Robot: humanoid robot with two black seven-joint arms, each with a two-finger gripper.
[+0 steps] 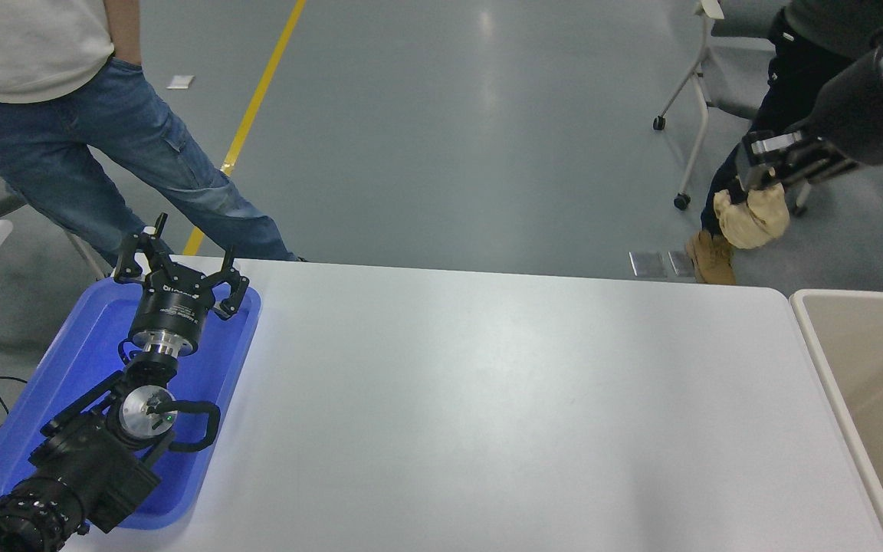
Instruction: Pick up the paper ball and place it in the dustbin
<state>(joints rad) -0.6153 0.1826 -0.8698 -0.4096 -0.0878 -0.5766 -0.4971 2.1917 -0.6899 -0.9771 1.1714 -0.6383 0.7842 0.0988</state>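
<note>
Your right claw (752, 201) grips the ball (753, 218) high beyond the bin (817, 337), left claw (179, 270) spread wide, far from the bin.

A blue tray (238, 349) sits on the white table (487, 399).

Dustbin (817, 337) mouth open; table (487, 399) middle bare; blue tray (238, 337) left.

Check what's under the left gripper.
The blue tray lies under the open left gripper. The arm covers part of the tray floor, so anything lying there is hidden.
</note>
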